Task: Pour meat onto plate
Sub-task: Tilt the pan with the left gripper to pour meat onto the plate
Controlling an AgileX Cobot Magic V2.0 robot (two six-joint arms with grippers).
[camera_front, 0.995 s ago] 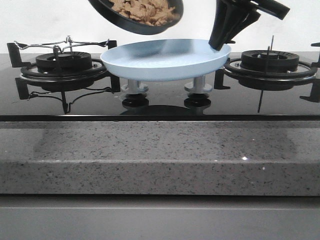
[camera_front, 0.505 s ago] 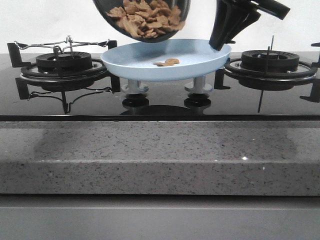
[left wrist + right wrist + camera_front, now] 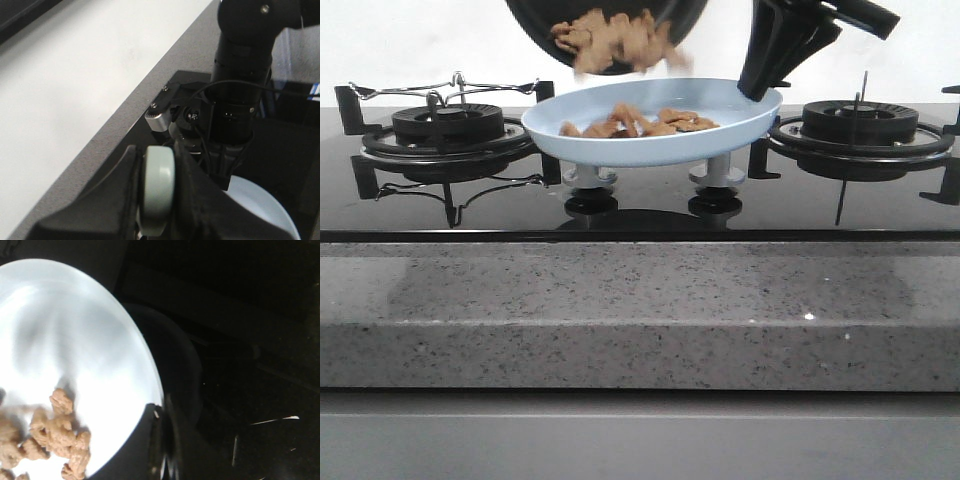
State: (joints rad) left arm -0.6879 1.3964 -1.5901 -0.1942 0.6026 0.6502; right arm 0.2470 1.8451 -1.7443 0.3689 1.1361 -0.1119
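A black pan [image 3: 532, 14] hangs steeply tilted above the plate, and meat [image 3: 610, 40] is sliding off its lip in a blur. Several orange-brown chunks of meat [image 3: 640, 122] lie in the pale blue plate [image 3: 620, 148], which is held up over the hob's middle. In the left wrist view my left gripper [image 3: 159, 200] is shut on the pan's pale grey handle [image 3: 159, 180]. My right gripper [image 3: 760, 88] is shut on the plate's right rim. In the right wrist view the right gripper [image 3: 162, 440] clamps the rim of the plate [image 3: 75, 340], with meat [image 3: 55, 435] beside it.
A burner [image 3: 445, 125] with a wire rack [image 3: 440, 90] sits at the left, another burner [image 3: 860, 120] at the right. Two knobs [image 3: 590, 190] [image 3: 715, 185] stand under the plate on the black glass hob. A speckled granite counter edge [image 3: 640, 310] runs along the front.
The pan has tipped further over the plate. A second ago the plate held nothing, then two chunks landed, and now a spread of meat lies on it. The right gripper has stayed put.
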